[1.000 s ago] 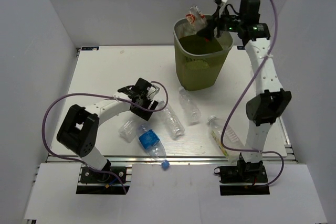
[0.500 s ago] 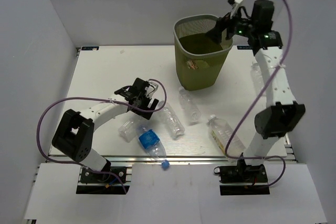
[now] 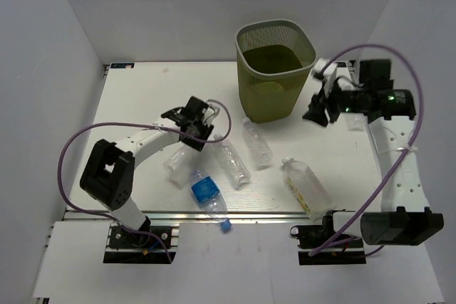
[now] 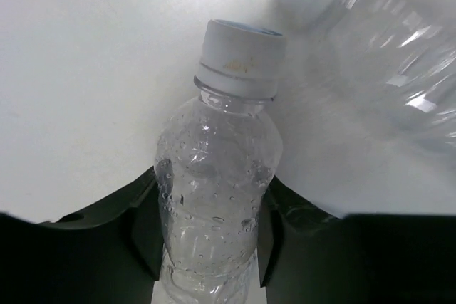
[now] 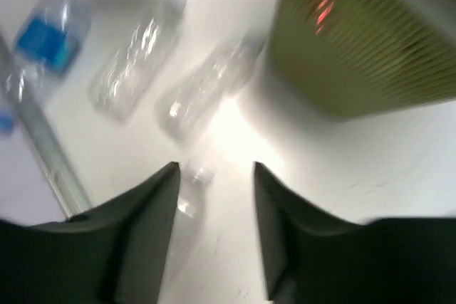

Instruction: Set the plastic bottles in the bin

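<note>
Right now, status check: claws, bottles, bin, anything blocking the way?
Left claw shut on a clear bottle. Right claw open, empty, beside the bin. At least five bottles on the table. Nothing blocking the bin's mouth.

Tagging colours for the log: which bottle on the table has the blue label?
The bottle lying nearest the front edge of the table: blue label around its middle, blue cap pointing at that edge. The rest show no blue.
</note>
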Robot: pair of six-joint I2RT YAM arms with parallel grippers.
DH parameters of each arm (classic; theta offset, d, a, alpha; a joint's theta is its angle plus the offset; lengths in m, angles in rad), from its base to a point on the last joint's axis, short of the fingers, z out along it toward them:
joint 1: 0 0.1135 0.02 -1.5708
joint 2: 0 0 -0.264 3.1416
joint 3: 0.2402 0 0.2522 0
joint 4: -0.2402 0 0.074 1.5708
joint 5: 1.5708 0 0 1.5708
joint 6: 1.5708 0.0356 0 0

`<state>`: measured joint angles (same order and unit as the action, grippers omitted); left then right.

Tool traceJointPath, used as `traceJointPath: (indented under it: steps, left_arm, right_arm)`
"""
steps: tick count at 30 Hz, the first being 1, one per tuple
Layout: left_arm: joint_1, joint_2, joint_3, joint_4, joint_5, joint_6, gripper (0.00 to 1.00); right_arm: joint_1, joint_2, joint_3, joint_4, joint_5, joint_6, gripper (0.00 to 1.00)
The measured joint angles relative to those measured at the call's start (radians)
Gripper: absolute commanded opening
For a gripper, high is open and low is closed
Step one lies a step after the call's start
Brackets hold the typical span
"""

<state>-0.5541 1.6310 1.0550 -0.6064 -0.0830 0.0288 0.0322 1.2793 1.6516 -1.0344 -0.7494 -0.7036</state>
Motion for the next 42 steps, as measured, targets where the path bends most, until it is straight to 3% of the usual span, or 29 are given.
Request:
traceJointPath:
  steps: [1, 3, 7, 12, 16, 26, 29, 32, 33, 42]
  left_arm:
    - [0.0, -0.003, 0.047, -0.019, -0.01, 0.002, 0.22]
    - [0.0, -0.018, 0.17, -0.04, -0.019, 0.007, 0.22]
    - [0.0, -0.048, 0.46, 0.006, 0.002, 0.015, 0.24]
    - [-0.003, -0.03, 0.742, 0.157, 0.116, -0.013, 0.26]
    - [-0.021, 0.031, 0.871, 0.332, 0.196, -0.068, 0.3]
    - [-0.064, 0.424, 1.188, 0.659, 0.274, -0.266, 0.36]
    - [-0.077, 0.55, 1.291, 0.694, 0.251, -0.31, 0.44]
    - [-0.085, 0.62, 1.342, 0.7, 0.227, -0.335, 0.73]
    - [-0.087, 0.625, 1.337, 0.697, 0.222, -0.334, 0.96]
    - [-0.09, 0.578, 1.215, 0.631, 0.169, -0.296, 1.0]
  right_arm:
    - [0.0, -0.007, -0.064, -0.051, 0.013, -0.034, 0.74]
    - [0.004, -0.022, -0.211, -0.124, 0.043, -0.089, 0.9]
    - [0.038, -0.06, -0.428, -0.222, 0.104, -0.154, 0.9]
    - [0.085, -0.059, -0.496, -0.254, 0.179, -0.129, 0.9]
    - [0.105, -0.04, -0.566, -0.207, 0.24, -0.047, 0.9]
    - [0.15, -0.034, -0.732, -0.046, 0.368, 0.183, 0.9]
    - [0.155, -0.031, -0.732, -0.021, 0.393, 0.222, 0.9]
    - [0.159, -0.029, -0.733, 0.006, 0.42, 0.245, 0.9]
    - [0.161, -0.026, -0.735, 0.014, 0.429, 0.249, 0.9]
    - [0.199, 0.068, -0.763, 0.044, 0.482, 0.286, 0.9]
